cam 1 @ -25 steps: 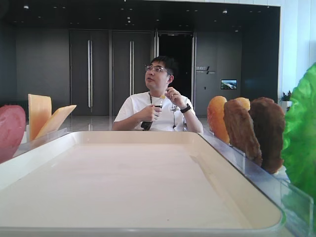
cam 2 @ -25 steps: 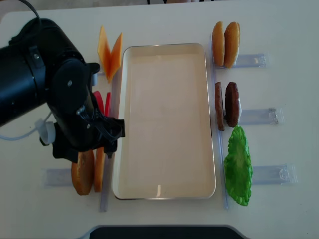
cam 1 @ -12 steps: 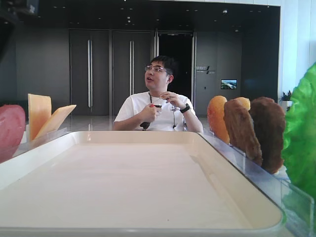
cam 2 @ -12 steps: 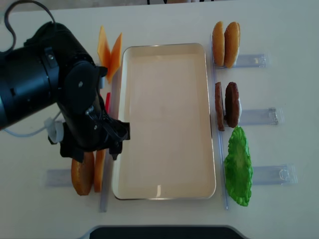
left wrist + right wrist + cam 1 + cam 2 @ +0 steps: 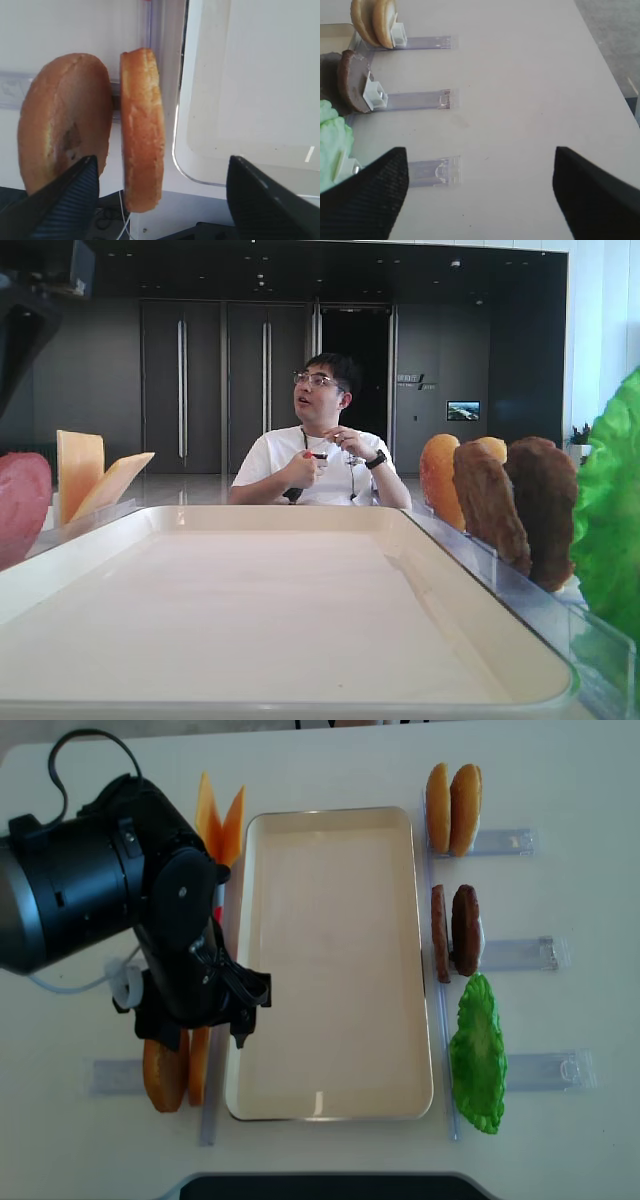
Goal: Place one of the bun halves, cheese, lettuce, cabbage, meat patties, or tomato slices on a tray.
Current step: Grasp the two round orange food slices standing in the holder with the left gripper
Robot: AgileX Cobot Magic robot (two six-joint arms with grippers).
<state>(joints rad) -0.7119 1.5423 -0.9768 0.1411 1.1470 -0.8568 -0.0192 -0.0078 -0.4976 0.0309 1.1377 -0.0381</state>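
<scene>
Hiding the tomato slices overhead, the left claw (image 5: pixel 160 200) gapes above two bun halves (image 5: pixel 142 130).

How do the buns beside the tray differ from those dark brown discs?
The bun halves are golden-orange and smooth; the meat patties are dark brown and rough. The buns stand nearer the tray's far end, the patties nearer its middle. Both pairs stand on edge in clear holders.

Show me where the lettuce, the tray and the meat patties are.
lettuce (image 5: pixel 477 1055): overhead view, middle of the ruffled green leaf.
tray (image 5: pixel 334 960): overhead view, bare cream floor.
meat patties (image 5: pixel 465 928): overhead view, top edge of the right-hand upright patty.
</scene>
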